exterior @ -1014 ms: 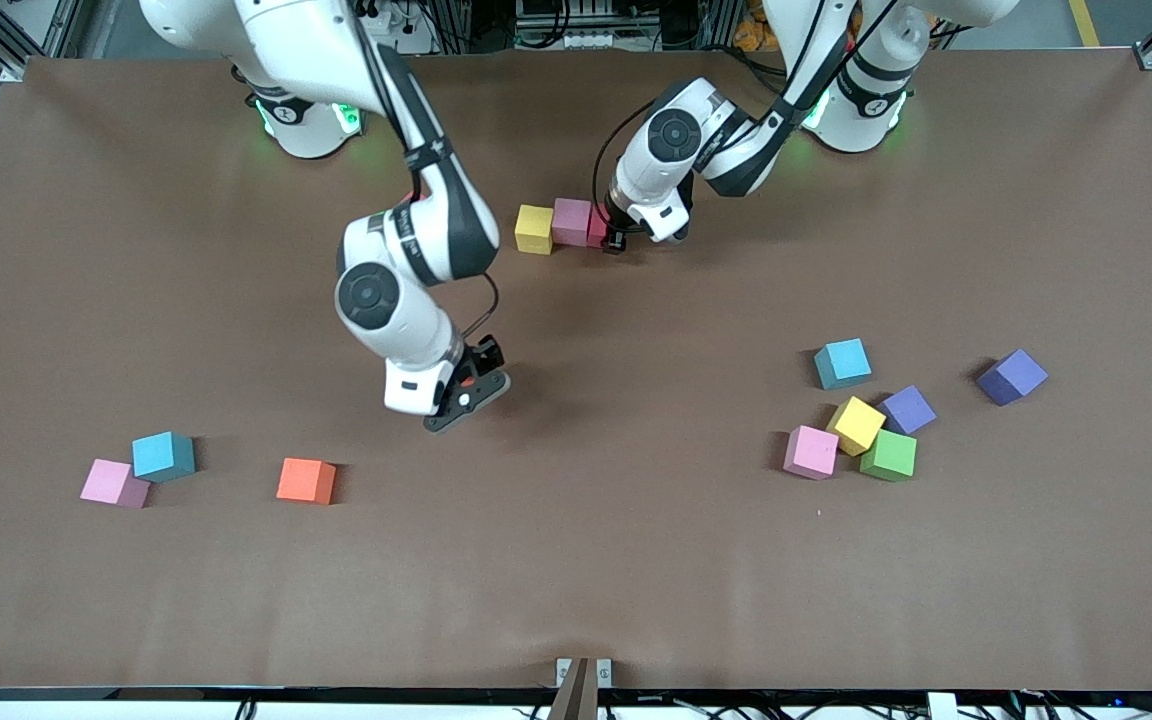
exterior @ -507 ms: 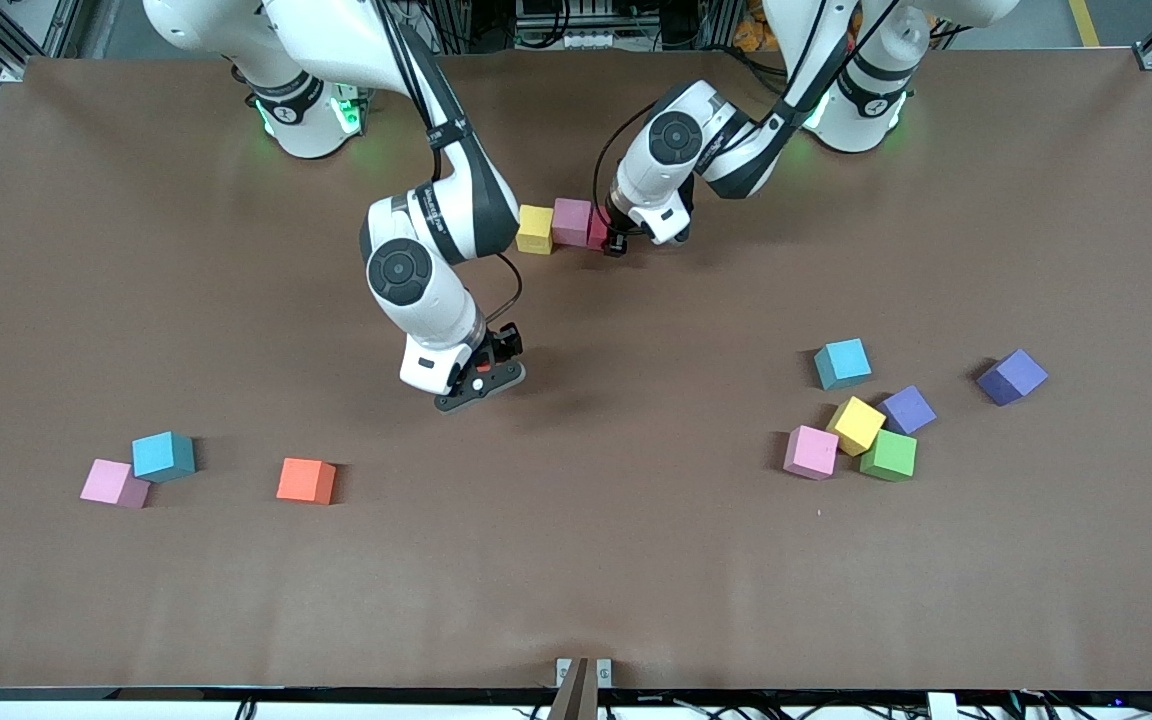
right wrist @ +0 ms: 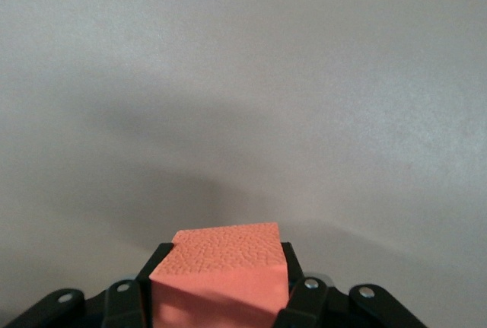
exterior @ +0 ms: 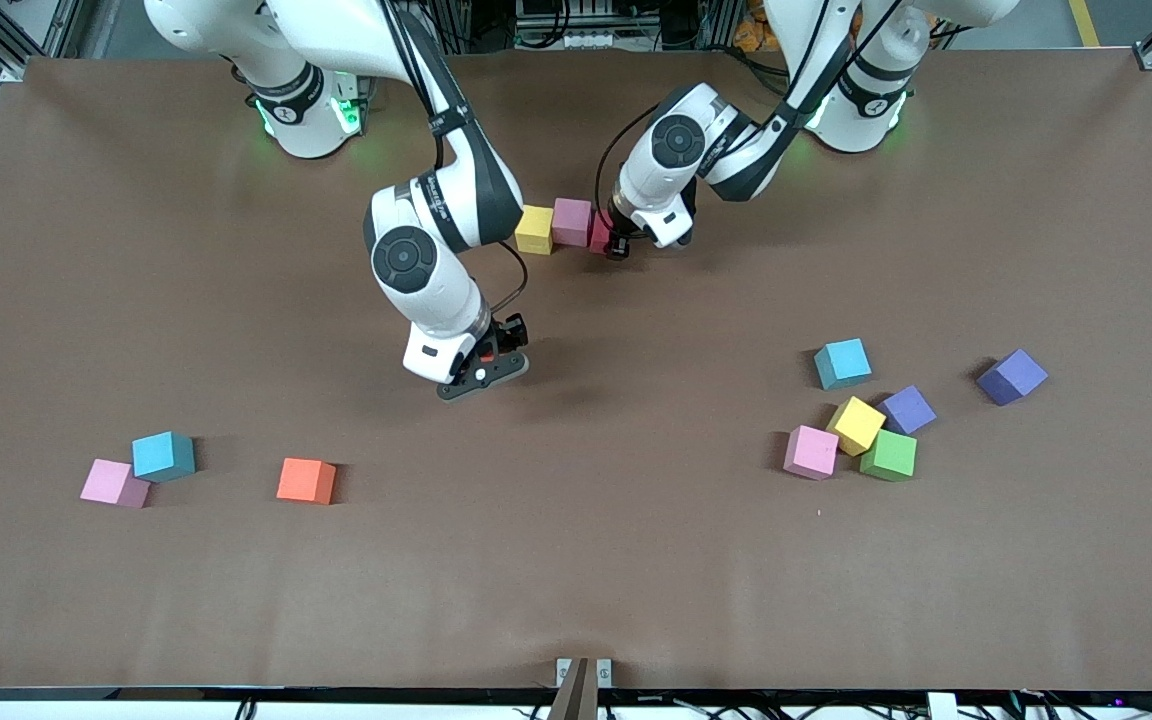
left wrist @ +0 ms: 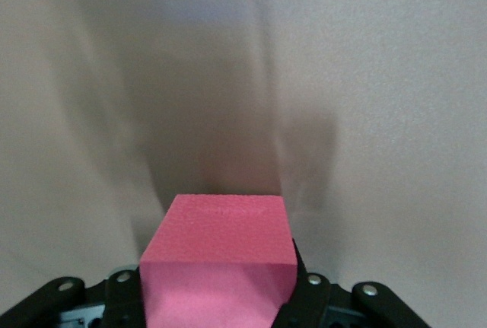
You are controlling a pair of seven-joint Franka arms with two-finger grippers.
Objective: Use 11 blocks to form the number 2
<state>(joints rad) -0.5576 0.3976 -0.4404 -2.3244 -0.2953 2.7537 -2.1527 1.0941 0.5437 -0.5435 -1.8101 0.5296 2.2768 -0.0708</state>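
Brown matting covers the table (exterior: pixel 636 580). Near the robots' bases, a yellow block (exterior: pixel 534 229) and a pink block (exterior: pixel 571 221) sit side by side in a row. The left gripper (exterior: pixel 616 244) is down at the end of that row, its fingers pinching a magenta block (left wrist: pixel 221 259) that sits just beside the pink one. The right gripper (exterior: pixel 484 362) hangs over bare table near the middle, clamped on a red block (right wrist: pixel 221 271).

Toward the right arm's end lie a pink cube (exterior: pixel 114 483) touching a light blue cube (exterior: pixel 163 455), with an orange cube (exterior: pixel 306 480) near them. Toward the left arm's end sit a blue block (exterior: pixel 842 363), then a tight cluster of a yellow cube (exterior: pixel 856 425), pink one (exterior: pixel 811 452), green one (exterior: pixel 889 455) and a purple cube (exterior: pixel 908 409). Another purple cube (exterior: pixel 1011 377) stands apart.
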